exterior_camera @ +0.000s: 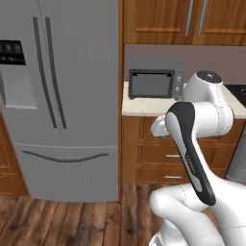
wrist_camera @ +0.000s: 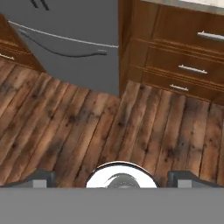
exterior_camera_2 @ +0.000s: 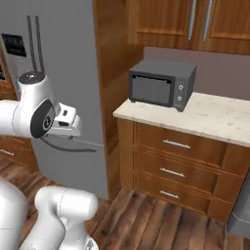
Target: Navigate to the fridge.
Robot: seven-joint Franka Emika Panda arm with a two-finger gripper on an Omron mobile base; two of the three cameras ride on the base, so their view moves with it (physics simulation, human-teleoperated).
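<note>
The tall grey stainless French-door fridge (exterior_camera: pixel 72 96) looks heavy and rigid; its long dark vertical handles (exterior_camera: pixel 48 72) offer purchase. The end effector (wrist_camera: pixel 111 181) stands apart, empty.

Home kitchen: steel fridge (exterior_camera: pixel 72 96), wood cabinets (exterior_camera_2: pixel 195 19) and drawers (exterior_camera_2: pixel 176 166), microwave (exterior_camera_2: pixel 161 84) at the counter's (exterior_camera_2: pixel 219 117) left end, plank floor (wrist_camera: pixel 87 131).

The fridge (exterior_camera: pixel 72 96) is cut off at 9 and 12 o'clock; the arm hides the fingers.
</note>
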